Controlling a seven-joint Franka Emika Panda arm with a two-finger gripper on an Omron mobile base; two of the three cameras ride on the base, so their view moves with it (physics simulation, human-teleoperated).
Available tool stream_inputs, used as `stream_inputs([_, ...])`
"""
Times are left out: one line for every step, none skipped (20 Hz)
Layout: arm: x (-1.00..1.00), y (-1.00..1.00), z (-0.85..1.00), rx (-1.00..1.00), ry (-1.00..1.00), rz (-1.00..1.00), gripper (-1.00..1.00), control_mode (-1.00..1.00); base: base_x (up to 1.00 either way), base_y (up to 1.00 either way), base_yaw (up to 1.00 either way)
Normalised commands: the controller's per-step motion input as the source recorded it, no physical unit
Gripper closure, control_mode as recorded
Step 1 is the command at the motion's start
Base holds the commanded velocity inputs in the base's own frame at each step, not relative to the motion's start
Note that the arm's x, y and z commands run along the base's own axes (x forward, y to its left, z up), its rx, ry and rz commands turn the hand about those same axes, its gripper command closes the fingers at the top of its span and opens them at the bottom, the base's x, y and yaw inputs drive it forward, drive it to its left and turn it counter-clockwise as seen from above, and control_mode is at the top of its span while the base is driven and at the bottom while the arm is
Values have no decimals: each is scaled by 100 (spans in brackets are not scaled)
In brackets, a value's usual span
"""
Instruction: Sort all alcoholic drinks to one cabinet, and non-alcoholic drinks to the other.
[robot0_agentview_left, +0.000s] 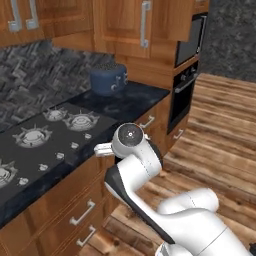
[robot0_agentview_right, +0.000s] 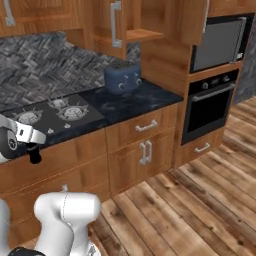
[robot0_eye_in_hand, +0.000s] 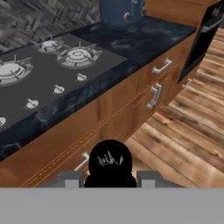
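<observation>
Gripper (robot0_eye_in_hand: 110, 180) clenched on what looks like the black cola-style bottle (robot0_eye_in_hand: 110, 162), ahead of it the cooktop (robot0_eye_in_hand: 48, 83); no cabinet delivery visible yet.

Even, shadowless light (perhaps slightly soft)

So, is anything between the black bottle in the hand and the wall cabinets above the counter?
The blue toaster stands on the counter directly beneath those cabinets, across the black bottle's way up; nothing else visible.
</observation>
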Motion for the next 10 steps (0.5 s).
stream_inputs([0, 0, 0, 0, 0, 0, 100, 100, 0, -79, -33])
stream_inputs([0, 0, 0, 0, 0, 0, 100, 100, 0, -79, -33])
stream_inputs([0, 0, 0, 0, 0, 0, 100, 100, 0, -76, -33])
stream_inputs([0, 0, 0, 0, 0, 0, 100, 100, 0, -73, -32])
stream_inputs([0, 0, 0, 0, 0, 0, 100, 100, 0, -71, -31])
stream_inputs([0, 0, 0, 0, 0, 0, 100, 100, 0, -72, -31])
stream_inputs([0, 0, 0, 0, 0, 0, 100, 100, 0, -72, -30])
stream_inputs([0, 0, 0, 0, 0, 0, 100, 100, 0, -72, -30])
stream_inputs([0, 0, 0, 0, 0, 0, 100, 100, 3, -72, -30])
stream_inputs([0, 0, 0, 0, 0, 0, 100, 100, 7, -68, -30])
